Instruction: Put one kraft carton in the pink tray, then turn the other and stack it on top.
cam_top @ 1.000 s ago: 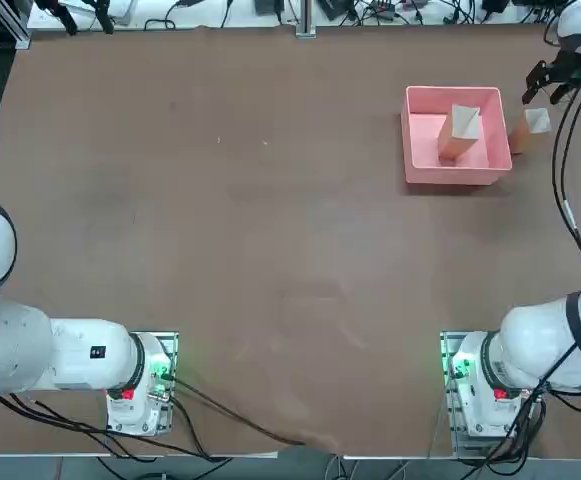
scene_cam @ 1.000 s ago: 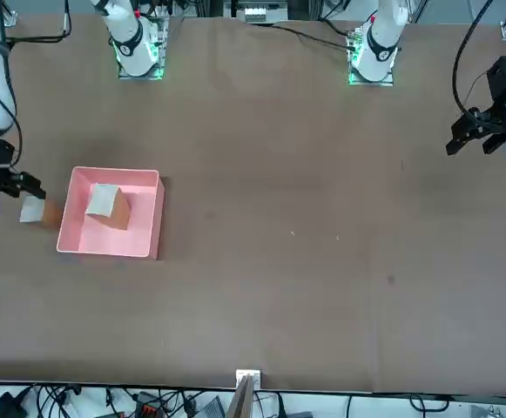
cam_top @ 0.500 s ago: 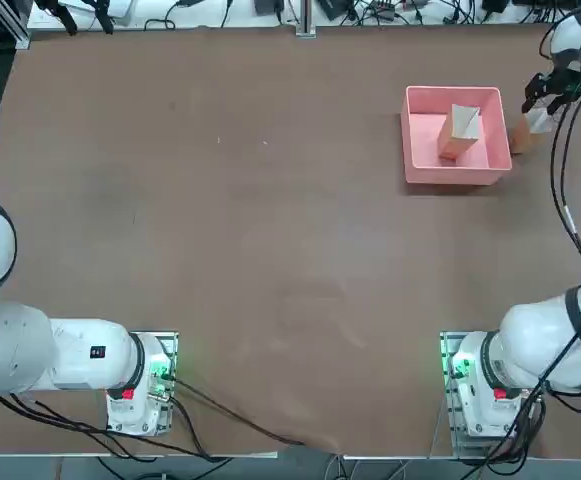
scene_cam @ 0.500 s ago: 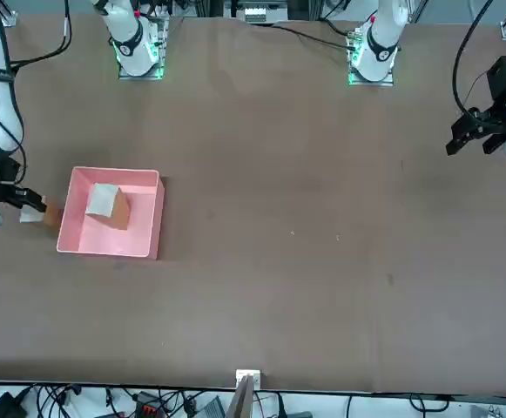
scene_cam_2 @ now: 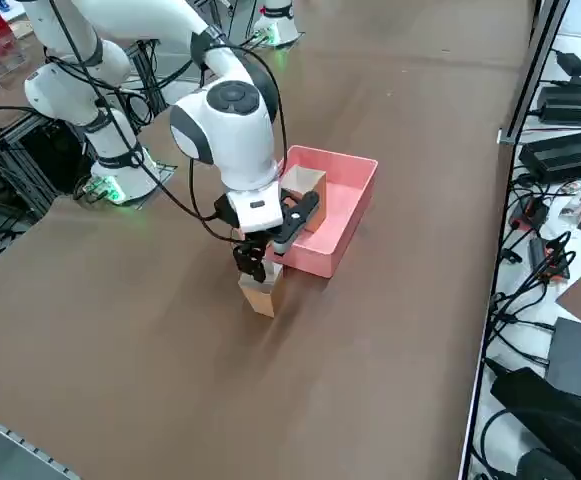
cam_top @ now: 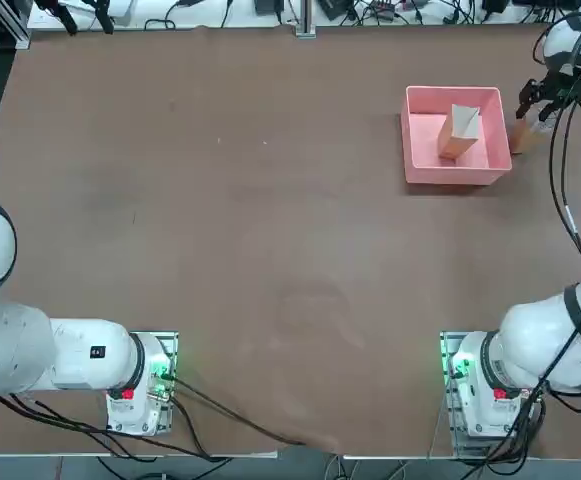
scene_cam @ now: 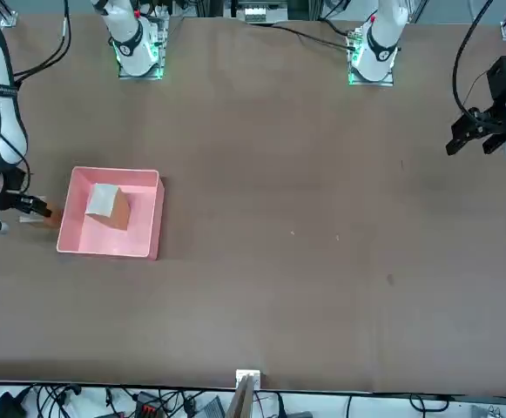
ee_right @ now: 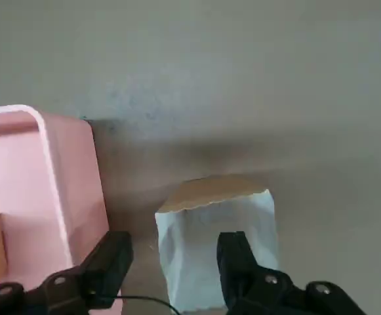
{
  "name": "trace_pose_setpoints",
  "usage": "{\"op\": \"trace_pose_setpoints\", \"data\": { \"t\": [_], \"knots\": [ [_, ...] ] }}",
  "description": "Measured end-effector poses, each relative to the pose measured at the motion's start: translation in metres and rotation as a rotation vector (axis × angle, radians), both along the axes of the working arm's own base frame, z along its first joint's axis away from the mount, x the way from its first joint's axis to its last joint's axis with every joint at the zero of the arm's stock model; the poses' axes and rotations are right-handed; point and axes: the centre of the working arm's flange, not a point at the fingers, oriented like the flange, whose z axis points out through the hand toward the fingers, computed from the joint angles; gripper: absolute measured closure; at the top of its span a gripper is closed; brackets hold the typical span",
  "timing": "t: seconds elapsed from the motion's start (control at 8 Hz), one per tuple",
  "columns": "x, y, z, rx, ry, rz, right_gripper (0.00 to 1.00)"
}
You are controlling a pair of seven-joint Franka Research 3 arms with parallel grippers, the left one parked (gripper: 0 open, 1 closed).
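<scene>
The pink tray point(cam_top: 408, 150) sits at the far right of the table. One kraft carton point(cam_top: 459, 132) stands inside it, also visible as the carton point(scene_cam_2: 305, 185) in the side view. The other kraft carton point(cam_top: 521, 139) stands on the table just outside the tray's right wall, its pale top showing in the wrist view point(ee_right: 206, 216). My right gripper point(scene_cam_2: 255, 262) hangs right over this outer carton, open. In the wrist view one fingertip point(ee_right: 115, 252) lies between carton and tray wall point(ee_right: 65, 190), the other point(ee_right: 235, 252) over the carton's top. Nothing is held.
The brown table goes on well beyond the outer carton on the right side. Cables and power bricks point(scene_cam_2: 560, 150) lie off the table's edge. The tray's wall stands a few centimetres from the carton.
My right gripper has come down over the outer carton, now covering most of it from above. Tray and both cartons have not moved.
</scene>
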Motion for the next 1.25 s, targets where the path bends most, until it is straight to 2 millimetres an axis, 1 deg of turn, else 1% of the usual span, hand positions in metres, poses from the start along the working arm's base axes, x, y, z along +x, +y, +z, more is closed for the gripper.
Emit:
{"op": "trace_pose_setpoints", "data": {
  "t": [0.12,0.25,0.5,0.62,0.75,0.88,1.0,1.12,1.25],
  "knots": [
    [0.0,0.001,-0.004,0.004,0.011,-0.007,0.26],
    [-0.002,0.002,-0.008,0.008,0.024,-0.007,0.33],
    [-0.002,0.003,-0.014,0.012,0.037,0.002,0.75],
    [-0.002,0.004,-0.014,0.013,0.038,0.012,0.93],
    [0.0,0.005,-0.012,0.01,0.035,0.021,0.99],
    [0.001,0.006,-0.006,0.008,0.038,0.046,0.99],
    [0.002,0.007,0.008,0.002,0.044,0.084,0.99],
    [0.003,0.009,0.032,-0.014,0.046,0.124,0.99],
    [0.002,0.013,0.064,-0.025,0.057,0.156,0.99]
  ]
}}
